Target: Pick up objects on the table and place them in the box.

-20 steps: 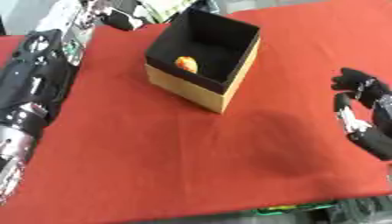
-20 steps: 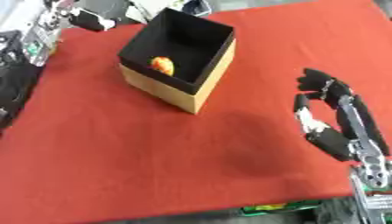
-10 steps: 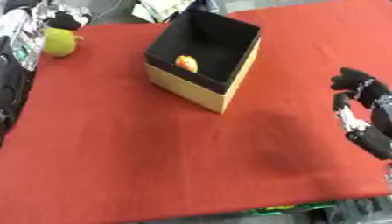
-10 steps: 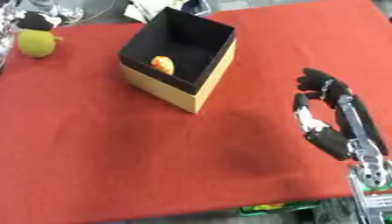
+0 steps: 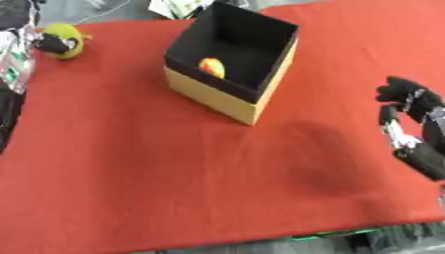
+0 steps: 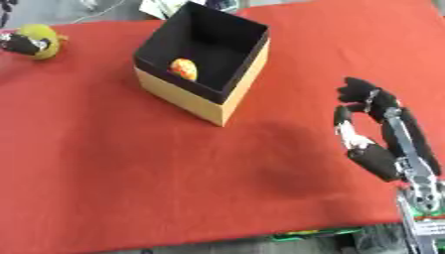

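The box (image 5: 228, 95), tan outside and black inside, stands at the upper middle of the red table cloth (image 5: 174, 168). A small orange and yellow object (image 5: 211, 67) lies inside it by the near wall. A yellow-green round fruit (image 5: 66, 39) is at the far left, near the cloth's back edge. My left hand (image 5: 50, 45) comes in from the left edge, and its dark fingers are curled on the fruit's left side. At the right edge my right hand (image 6: 374, 121) rests open, fingers relaxed, holding nothing, well apart from the box.
Grey floor and some white and green clutter (image 5: 178, 7) lie beyond the cloth's far edge. The cloth's near edge runs along the bottom. My left forearm (image 5: 12, 74) lies along the left edge.
My left arm has drawn back from the far edge toward the left, uncovering the yellow-green fruit, which its fingers now reach. The right hand and the box have not moved.
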